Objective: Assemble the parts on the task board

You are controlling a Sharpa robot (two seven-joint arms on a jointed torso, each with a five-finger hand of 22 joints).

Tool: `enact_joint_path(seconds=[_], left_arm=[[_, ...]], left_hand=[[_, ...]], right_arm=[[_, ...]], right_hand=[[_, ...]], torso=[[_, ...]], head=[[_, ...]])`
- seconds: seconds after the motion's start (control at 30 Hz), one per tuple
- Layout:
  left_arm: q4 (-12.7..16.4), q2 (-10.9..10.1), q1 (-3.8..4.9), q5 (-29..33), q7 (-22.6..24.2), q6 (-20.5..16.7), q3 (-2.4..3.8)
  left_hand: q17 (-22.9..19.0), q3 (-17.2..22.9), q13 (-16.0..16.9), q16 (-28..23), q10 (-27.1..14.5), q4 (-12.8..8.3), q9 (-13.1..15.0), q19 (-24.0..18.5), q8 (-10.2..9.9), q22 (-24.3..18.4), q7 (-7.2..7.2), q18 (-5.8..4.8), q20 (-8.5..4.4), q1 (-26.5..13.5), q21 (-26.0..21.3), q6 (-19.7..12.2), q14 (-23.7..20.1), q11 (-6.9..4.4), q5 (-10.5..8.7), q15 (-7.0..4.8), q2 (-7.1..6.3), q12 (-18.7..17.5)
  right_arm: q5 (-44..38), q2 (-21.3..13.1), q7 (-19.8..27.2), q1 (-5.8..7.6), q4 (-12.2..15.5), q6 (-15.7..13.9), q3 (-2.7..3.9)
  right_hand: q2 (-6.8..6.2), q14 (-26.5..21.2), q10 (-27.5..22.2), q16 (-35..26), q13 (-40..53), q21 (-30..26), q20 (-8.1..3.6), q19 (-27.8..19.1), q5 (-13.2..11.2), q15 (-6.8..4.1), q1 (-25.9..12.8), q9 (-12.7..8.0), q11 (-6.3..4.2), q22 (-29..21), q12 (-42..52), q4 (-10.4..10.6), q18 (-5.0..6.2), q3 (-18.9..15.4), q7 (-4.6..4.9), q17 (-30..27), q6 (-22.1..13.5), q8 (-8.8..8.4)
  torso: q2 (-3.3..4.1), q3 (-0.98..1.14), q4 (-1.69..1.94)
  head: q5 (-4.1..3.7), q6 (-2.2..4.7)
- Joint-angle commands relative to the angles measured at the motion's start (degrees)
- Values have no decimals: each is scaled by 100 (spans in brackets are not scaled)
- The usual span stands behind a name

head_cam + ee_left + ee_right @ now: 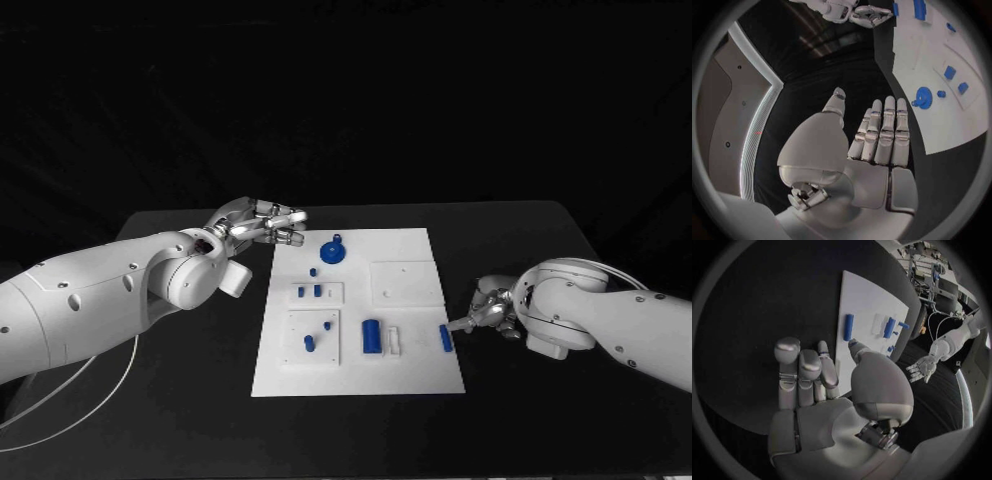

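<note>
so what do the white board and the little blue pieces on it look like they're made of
Flat white task board: looks like matte plastic, with an even, glare-free surface and shallow recessed panels. Small blue parts, such as the round gear-like piece: probably moulded or printed plastic, with uniform saturated colour and no metallic shine.

White task board [411, 300] lies on black table [548, 400].

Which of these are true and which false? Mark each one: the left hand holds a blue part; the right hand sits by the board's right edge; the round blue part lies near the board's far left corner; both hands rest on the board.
1. The left hand holds a blue part. False: it holds nothing.
2. The right hand sits by the task board's right edge. True.
3. The round blue part lies near the board's far left corner. True.
4. Both hands rest on the board. False: both are off it, over the black table.
</note>
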Motion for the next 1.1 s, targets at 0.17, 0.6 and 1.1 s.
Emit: enact_joint_path(seconds=[0.17, 0.6, 1.1], left_arm=[[15, 3, 0, 42, 43, 65, -10], [3, -6, -6, 42, 26, 94, -32], [3, -11, -7, 41, 4, 104, -38]], left_hand=[[3, -11, 8, -10, 43, -38, -2, 6, -1, -8, 2, 8, 5, -5, 32, 35, -18, -8, 22, -6, 40, 29], [3, -16, 8, -10, 37, -19, -2, 2, -1, -8, 3, 8, 7, -23, 31, 29, -23, -6, 11, -5, 32, 29], [3, -16, 8, -10, 37, -19, -2, 2, -1, -8, 3, 8, 7, -23, 31, 29, -23, -6, 11, -5, 32, 29]], right_arm=[[-146, 47, -182, -89, 70, 252, 2], [-137, 236, -151, -308, 75, 98, 1], [-258, 381, -198, -397, -19, -27, -2]], right_hand=[[112, -1, -34, -35, 266, -44, -4, 282, -32, 16, -71, -42, 17, 4, -29, 64, -74, -757, 8, 14, -57, 2], [334, 9, -22, -53, 285, -49, -6, 285, -34, 13, 178, -45, 8, 4, -29, -98, -78, -700, -2, 37, -6, 9], [791, 21, -15, -71, 284, -55, 20, 280, 167, 25, 363, -26, -1, 4, -25, -1822, -77, 424, -33, 12, 160, -3]], torso=[[2, -4, -1], [2, -2, 3], [2, -2, -1]], head=[[-23, -8], [-2, -19], [-2, -41]])
